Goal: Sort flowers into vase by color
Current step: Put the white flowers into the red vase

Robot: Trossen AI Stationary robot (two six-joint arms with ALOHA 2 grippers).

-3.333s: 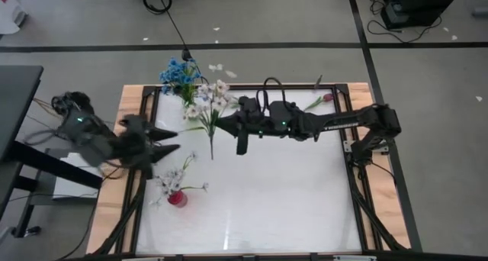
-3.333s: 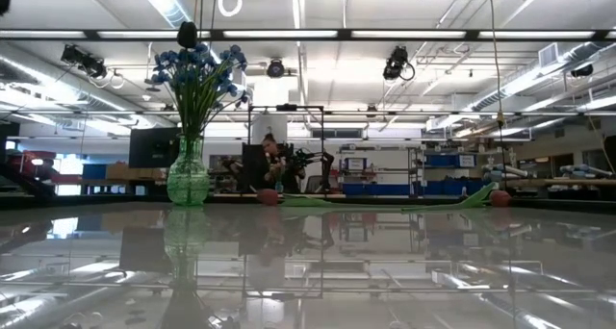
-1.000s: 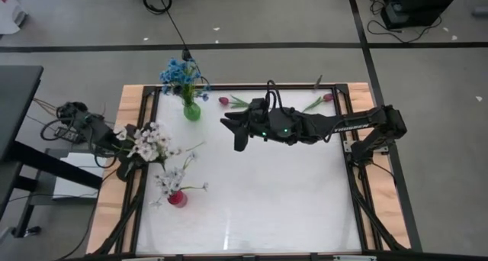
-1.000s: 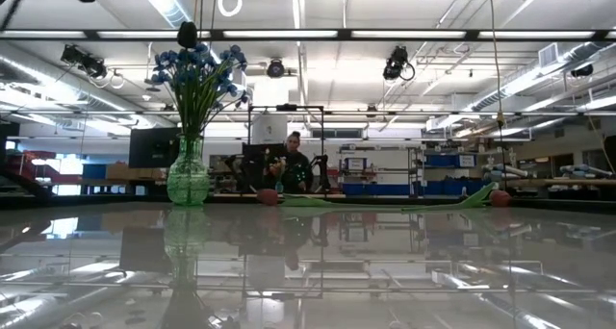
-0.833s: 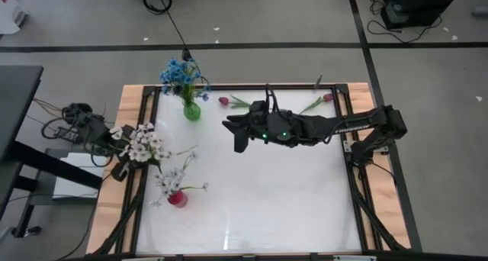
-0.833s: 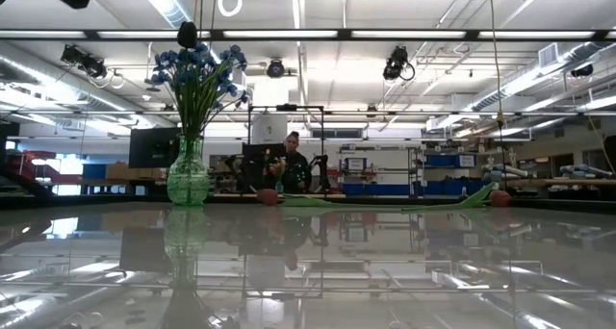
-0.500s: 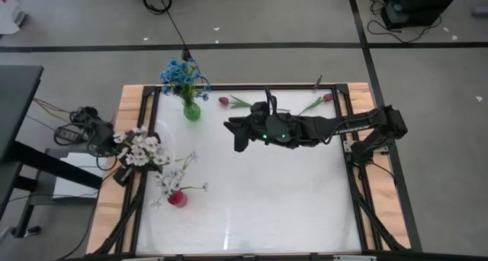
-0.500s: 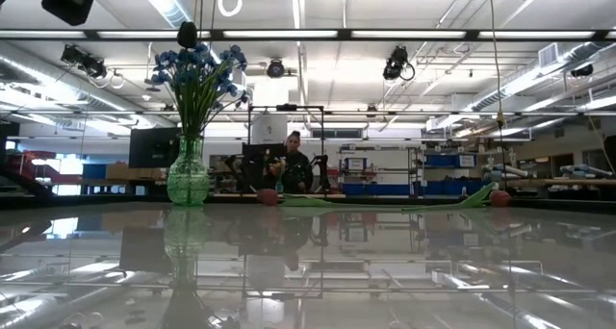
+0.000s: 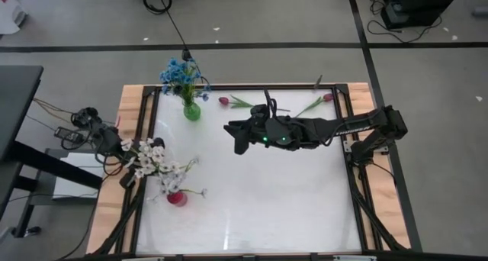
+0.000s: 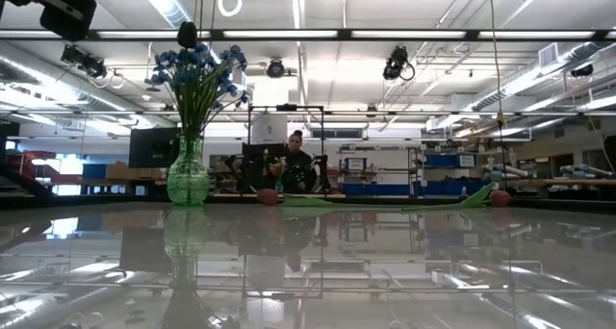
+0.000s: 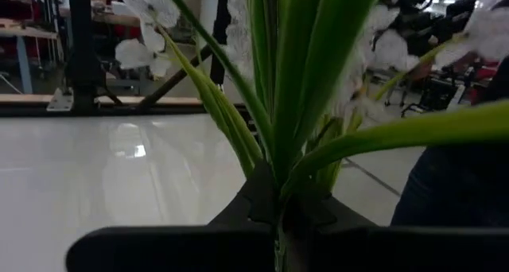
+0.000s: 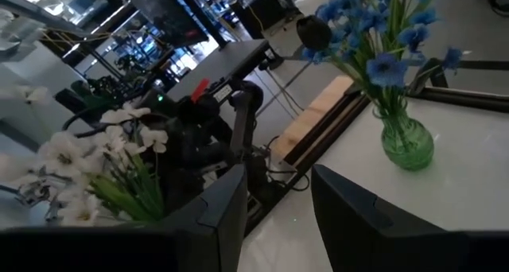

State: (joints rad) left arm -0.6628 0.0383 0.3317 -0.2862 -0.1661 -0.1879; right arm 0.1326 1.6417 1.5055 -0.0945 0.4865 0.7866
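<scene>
White-blossomed sprig with green blade leaves [image 9: 149, 156], clamped at the stem by the left gripper [image 9: 126, 168] at the table's left edge. In the left wrist view the stems [image 11: 278, 105] rise straight out from between the closed fingers. The red round vase [image 9: 176, 198] sits just beside the sprig, toward the table's near side, already holding a few white sprays [image 9: 177, 172]. The held sprig's heads overlap those sprays from above; its long axis runs roughly from the left rail toward the table's middle. Judgement: the stem end must swing down over the red vase's mouth. Left arm is the nearer one by far.

Right gripper [image 9: 235, 133] hovers mid-table, fingers apart, holding nothing, well apart from both vases.

Count: two vases, red near left, green glass vase [image 9: 191, 111] far left with one bunch of blue flowers [image 9: 180, 73]. Two pink-red tulip buds on green stems lie flat along the far edge: one [image 9: 225, 101] nearer the green vase, one [image 9: 327, 98] toward the right corner.
</scene>
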